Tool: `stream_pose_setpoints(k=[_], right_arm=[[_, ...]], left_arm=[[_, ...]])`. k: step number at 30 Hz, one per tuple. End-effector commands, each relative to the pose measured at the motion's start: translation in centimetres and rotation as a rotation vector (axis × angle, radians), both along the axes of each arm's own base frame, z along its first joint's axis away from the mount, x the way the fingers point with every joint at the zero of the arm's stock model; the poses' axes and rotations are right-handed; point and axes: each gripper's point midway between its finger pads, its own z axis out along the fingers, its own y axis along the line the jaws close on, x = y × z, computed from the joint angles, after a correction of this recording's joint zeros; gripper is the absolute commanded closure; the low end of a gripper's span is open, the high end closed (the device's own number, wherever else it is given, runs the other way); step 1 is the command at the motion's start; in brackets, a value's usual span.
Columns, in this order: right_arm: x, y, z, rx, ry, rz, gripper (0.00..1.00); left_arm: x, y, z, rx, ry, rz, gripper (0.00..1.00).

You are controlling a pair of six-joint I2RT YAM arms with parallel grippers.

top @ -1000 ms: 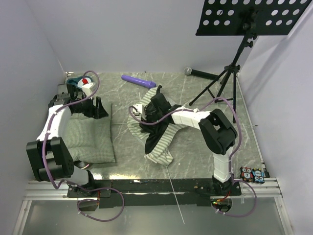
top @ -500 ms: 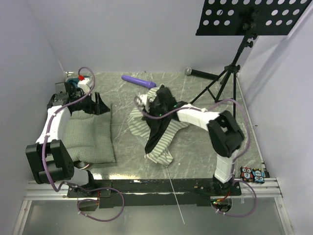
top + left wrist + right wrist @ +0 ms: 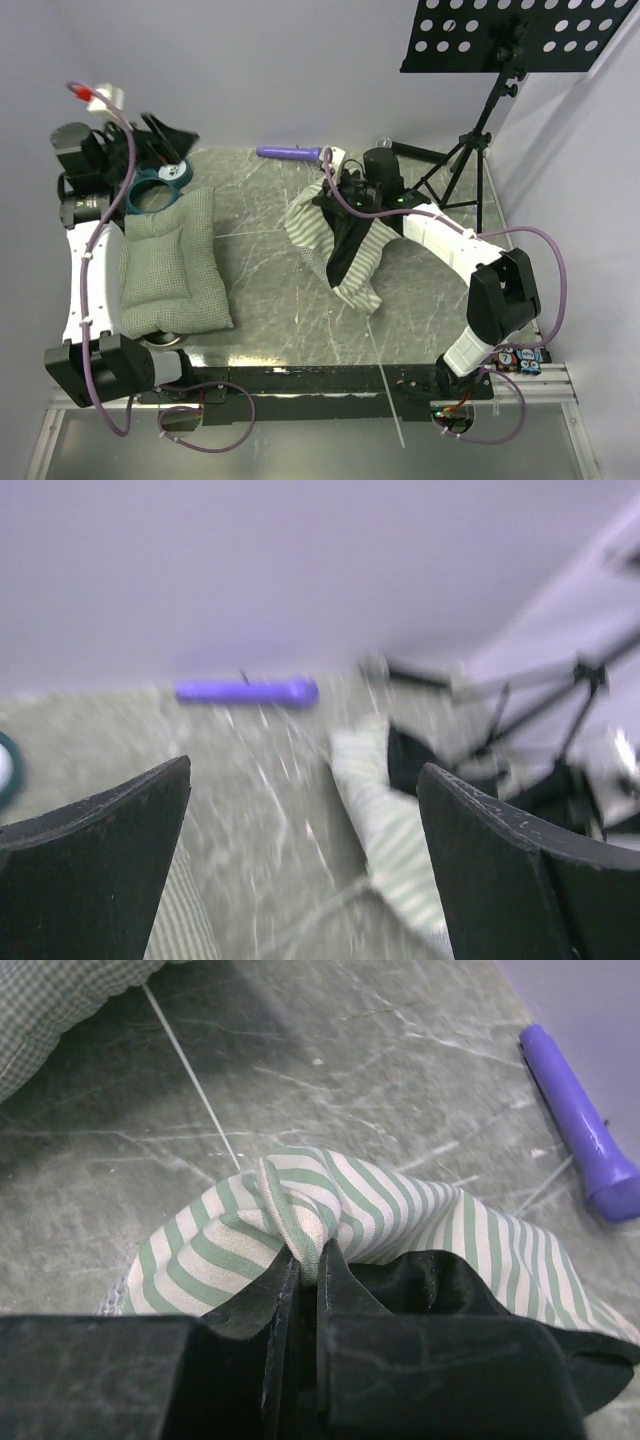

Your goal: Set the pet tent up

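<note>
**Bit of a heap, this**

Grey-green marbled worktop, pale lilac walls all round. The green-and-white striped fabric pet tent hangs bunched over mid-worktop, right pincer pinching a fold of it. Left pincer gapes wide above the far-left corner.

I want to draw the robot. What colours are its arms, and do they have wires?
Both the left arm and right arm have white links with chunky black joints. A purple cable loops along each. The left tool and right tool have flat black fingers.
</note>
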Motion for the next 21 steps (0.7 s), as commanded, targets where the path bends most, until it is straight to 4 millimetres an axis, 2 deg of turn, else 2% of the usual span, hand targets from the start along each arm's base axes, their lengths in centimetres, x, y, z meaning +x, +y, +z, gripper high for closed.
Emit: stream_pose_setpoints(k=[1,3,7,8,11,13,17,19,21], right_arm=[[0.6,-1.7,9.4,0.131,-0.161,-0.067,1.00],[1.0,-2.1,9.6,0.135,-0.166,-0.091,1.00],[2.2,-3.2,10.2,0.132,-0.183,-0.154,1.00],[2.5,-3.6,10.3,0.132,-0.184,-0.168,1.00],[3.1,-4.6,10.2,0.122,-0.180,-0.205,1.00],[3.1,-5.2,9.9,0.109,-0.179,-0.216,1.00],[2.7,-6.7,9.3,0.067,-0.192,-0.231,1.00],[2.4,-7.3,8.9,0.045,-0.190,-0.234,1.00],[2.1,-7.4,8.7,0.042,-0.183,-0.227,1.00]], left_arm=[[-0.4,3.5,7.5,-0.101,-0.159,0.202,0.00],[-0.8,4.8,8.5,-0.145,-0.172,0.223,0.00],[-2.3,6.8,10.6,-0.269,-0.226,0.156,0.00],[-2.8,7.6,11.1,-0.272,-0.250,0.144,0.00],[-3.3,8.3,12.0,-0.258,-0.278,0.098,0.02],[-3.2,8.6,12.5,-0.190,-0.301,0.103,0.04],[-2.8,9.0,11.9,-0.067,-0.304,0.111,0.05],[-2.8,8.0,10.3,-0.034,-0.269,0.051,0.08],[-3.0,6.2,7.7,0.018,-0.230,-0.047,0.11]])
